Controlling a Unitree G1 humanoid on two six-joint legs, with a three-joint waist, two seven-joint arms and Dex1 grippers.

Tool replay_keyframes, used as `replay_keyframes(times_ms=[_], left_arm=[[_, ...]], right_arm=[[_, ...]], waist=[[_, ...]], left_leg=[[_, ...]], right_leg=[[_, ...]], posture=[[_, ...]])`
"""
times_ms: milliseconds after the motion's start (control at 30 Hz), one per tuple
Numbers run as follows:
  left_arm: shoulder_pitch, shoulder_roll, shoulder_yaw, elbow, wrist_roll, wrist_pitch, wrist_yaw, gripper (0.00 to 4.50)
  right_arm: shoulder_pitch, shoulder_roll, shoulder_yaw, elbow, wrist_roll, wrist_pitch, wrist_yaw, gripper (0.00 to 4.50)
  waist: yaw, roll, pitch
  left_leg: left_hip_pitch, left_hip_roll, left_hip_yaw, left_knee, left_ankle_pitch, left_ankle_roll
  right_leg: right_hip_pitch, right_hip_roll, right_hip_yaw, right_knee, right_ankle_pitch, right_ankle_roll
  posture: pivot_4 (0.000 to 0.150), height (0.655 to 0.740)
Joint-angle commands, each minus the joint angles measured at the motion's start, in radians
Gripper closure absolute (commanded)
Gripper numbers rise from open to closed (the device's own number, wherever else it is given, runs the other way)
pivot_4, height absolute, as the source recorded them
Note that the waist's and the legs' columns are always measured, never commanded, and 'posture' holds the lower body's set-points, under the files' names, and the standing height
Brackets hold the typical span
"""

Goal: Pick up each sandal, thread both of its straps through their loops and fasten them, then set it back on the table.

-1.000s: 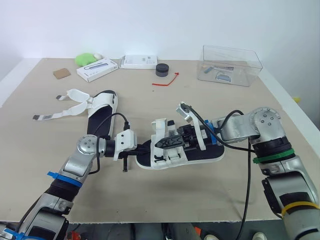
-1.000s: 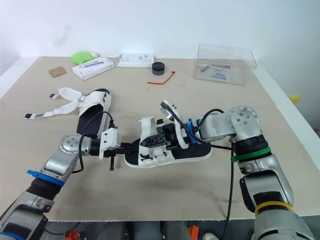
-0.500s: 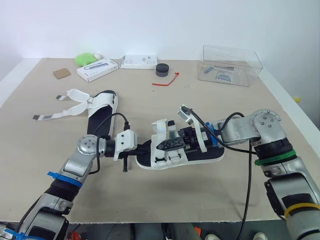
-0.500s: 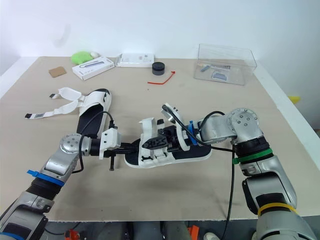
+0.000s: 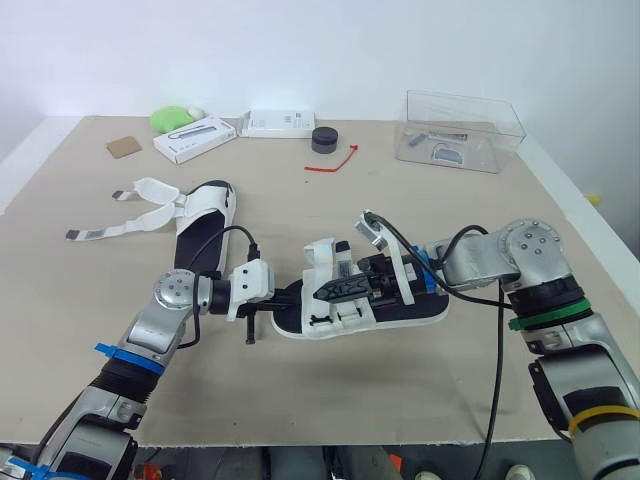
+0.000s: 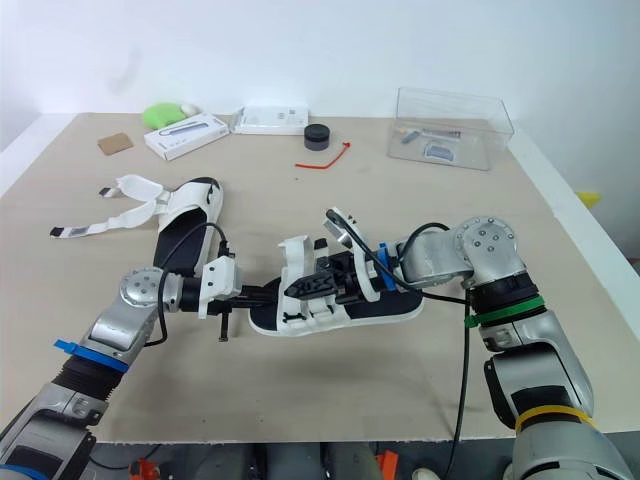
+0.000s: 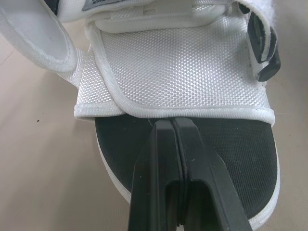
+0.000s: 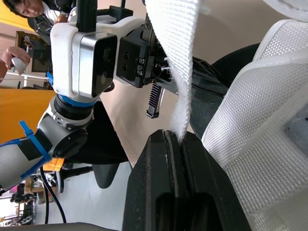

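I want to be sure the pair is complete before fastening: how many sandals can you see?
2. One sandal lies at the table's left with its straps loose; the other sandal is mid-table, its strap pinched in the right gripper. None seem hidden.

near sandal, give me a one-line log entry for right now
step: strapping near sandal | left pincer: shut, tips on its footbed | right pincer: shut on strap | far sandal: on table, straps loose

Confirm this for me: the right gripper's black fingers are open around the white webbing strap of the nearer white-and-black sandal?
Not open. The right gripper is shut on the white webbing strap of the nearer white-and-black sandal, pinching it between its fingers. The right wrist view shows this.
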Motion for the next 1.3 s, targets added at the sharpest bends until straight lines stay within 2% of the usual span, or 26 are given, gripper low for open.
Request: replay_keyframes(times_ms=[33, 333, 467, 833, 1033, 1300], left_arm=[[0.019, 0.004, -0.019, 0.017, 0.027, 0.011, 0.001, 4.50], [0.018, 0.006, -0.020, 0.022, 0.030, 0.005, 0.000, 4.50], [0.017, 0.004, -0.022, 0.022, 0.031, 0.005, 0.001, 4.50], [0.024, 0.002, -0.024, 0.013, 0.032, 0.007, 0.006, 4.50], [0.027, 0.003, -0.021, 0.012, 0.032, 0.008, 0.009, 4.50], [0.016, -0.006, -0.021, 0.030, 0.034, 0.001, 0.010, 4.50]], right_arm=[[-0.012, -0.009, -0.010, -0.022, 0.021, 0.000, -0.005, 4.46], [0.026, -0.030, 0.020, -0.091, 0.021, -0.043, -0.072, 4.46], [0.040, -0.019, 0.014, -0.110, -0.068, -0.042, -0.055, 4.46], [0.080, 0.031, -0.018, -0.152, -0.430, -0.032, 0.125, 4.46], [0.063, 0.057, -0.061, -0.260, -0.454, 0.022, 0.198, 4.46], [0.060, 0.061, -0.022, -0.372, -0.615, 0.047, 0.294, 4.46]], waist=[[0.000, 0.000, 0.000], [0.000, 0.000, 0.000], [0.000, 0.000, 0.000], [0.000, 0.001, -0.003], [0.000, 0.002, -0.004], [0.000, 0.002, -0.004]], left_leg=[[0.000, 0.000, 0.000, 0.000, 0.000, 0.000], [0.000, 0.000, 0.000, 0.000, 0.000, 0.000], [0.000, 0.000, 0.000, 0.000, 0.000, 0.000], [0.001, 0.000, 0.000, 0.000, 0.000, 0.000], [0.001, 0.000, 0.000, 0.000, 0.000, 0.000], [0.001, 0.000, 0.000, 0.000, 0.000, 0.000]], right_leg=[[0.000, 0.000, 0.000, 0.000, 0.000, 0.000], [0.000, 0.000, 0.000, 0.000, 0.000, 0.000], [0.000, 0.000, 0.000, 0.000, 0.000, 0.000], [0.000, 0.000, 0.000, 0.000, 0.000, 0.000], [0.001, 0.001, 0.000, 0.000, 0.000, 0.000], [0.000, 0.000, 0.000, 0.000, 0.000, 0.000]], posture=[[0.150, 0.7400], [0.150, 0.7400], [0.150, 0.7400], [0.150, 0.7400], [0.150, 0.7400], [0.150, 0.7400]])
